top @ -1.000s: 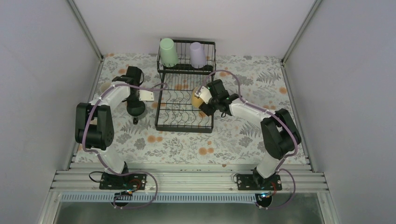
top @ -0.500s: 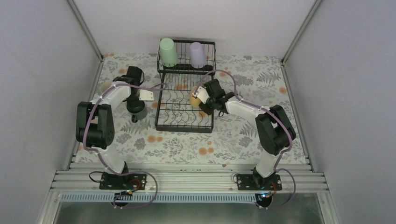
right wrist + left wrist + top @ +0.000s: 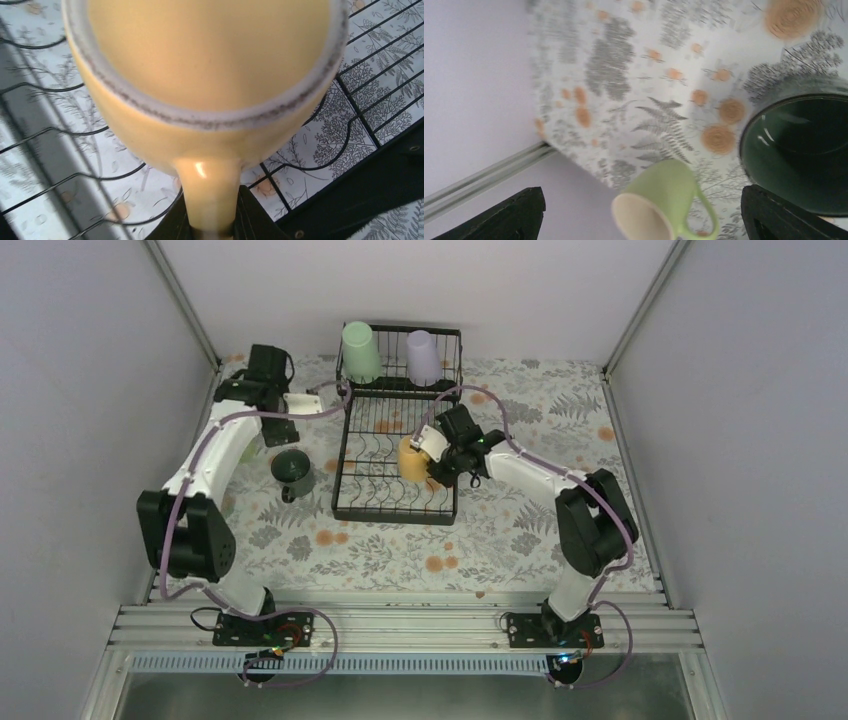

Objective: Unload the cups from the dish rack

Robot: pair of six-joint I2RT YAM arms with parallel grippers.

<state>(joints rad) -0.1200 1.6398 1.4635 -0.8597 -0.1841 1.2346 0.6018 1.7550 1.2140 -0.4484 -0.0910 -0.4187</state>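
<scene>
Pinching the handle (image 3: 209,197) of the yellow-orange mug (image 3: 210,75), the right gripper (image 3: 212,227) holds it over the dish rack's (image 3: 394,517) lower tray, centre of the top view. Glazed ceramic, likely hefty, slick and chippable; a handle-only hold may let it swing. Left gripper (image 3: 644,220) gapes wide, empty, upper left of that view.

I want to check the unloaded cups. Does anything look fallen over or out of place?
No. The light green mug appears to stand upright on the floral table cover near the wall, and the dark green mug beside it stands upright. No spill shows.
</scene>
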